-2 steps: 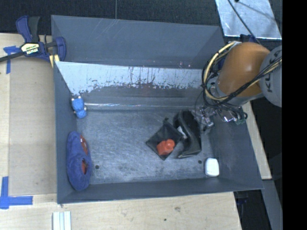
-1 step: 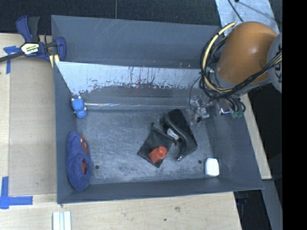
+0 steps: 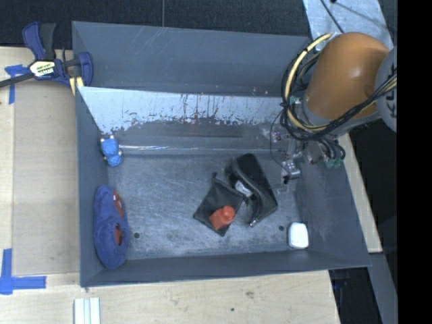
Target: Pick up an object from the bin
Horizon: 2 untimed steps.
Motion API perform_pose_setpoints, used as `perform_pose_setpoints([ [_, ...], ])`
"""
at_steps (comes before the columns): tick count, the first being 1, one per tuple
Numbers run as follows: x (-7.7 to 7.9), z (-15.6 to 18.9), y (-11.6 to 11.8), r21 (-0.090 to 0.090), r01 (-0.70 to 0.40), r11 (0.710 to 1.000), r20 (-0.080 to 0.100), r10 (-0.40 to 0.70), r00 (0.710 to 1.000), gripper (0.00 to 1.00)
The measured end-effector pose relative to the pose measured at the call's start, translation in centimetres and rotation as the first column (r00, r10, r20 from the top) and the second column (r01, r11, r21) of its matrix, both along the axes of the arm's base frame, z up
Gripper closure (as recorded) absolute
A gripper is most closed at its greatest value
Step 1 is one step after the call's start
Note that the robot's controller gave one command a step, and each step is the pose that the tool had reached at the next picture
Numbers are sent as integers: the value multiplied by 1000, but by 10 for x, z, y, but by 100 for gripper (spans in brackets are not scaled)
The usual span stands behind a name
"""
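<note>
The tool (image 3: 290,171) hangs by the right wall of the bin (image 3: 202,66), just beside a black clip (image 3: 253,184) that lies on a black pouch (image 3: 208,204) with an orange lump (image 3: 222,216). Whether the tool is wide or narrow cannot be told. A white block (image 3: 298,235) sits nearby. A blue cloth (image 3: 108,231) and a small blue toy (image 3: 111,150) lie well apart at the left.

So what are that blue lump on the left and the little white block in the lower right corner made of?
The blue lump looks like soft cloth or plush: matte, slumped, with folds. The white block looks smooth and rounded, probably plastic or rubber; the view leaves that open.
</note>
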State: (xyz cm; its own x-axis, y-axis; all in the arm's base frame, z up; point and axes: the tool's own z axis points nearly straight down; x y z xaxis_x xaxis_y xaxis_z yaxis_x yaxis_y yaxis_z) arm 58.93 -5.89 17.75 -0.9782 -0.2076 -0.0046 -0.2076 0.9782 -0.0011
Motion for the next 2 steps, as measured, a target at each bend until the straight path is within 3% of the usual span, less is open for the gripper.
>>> perform_pose_setpoints([
  [1, -4, -92, 46, 0, -169, 986, 22, 169, 985, 0],
  [2, -6, -90, 45, 1, -170, 985, 4, 170, 985, 100],
])
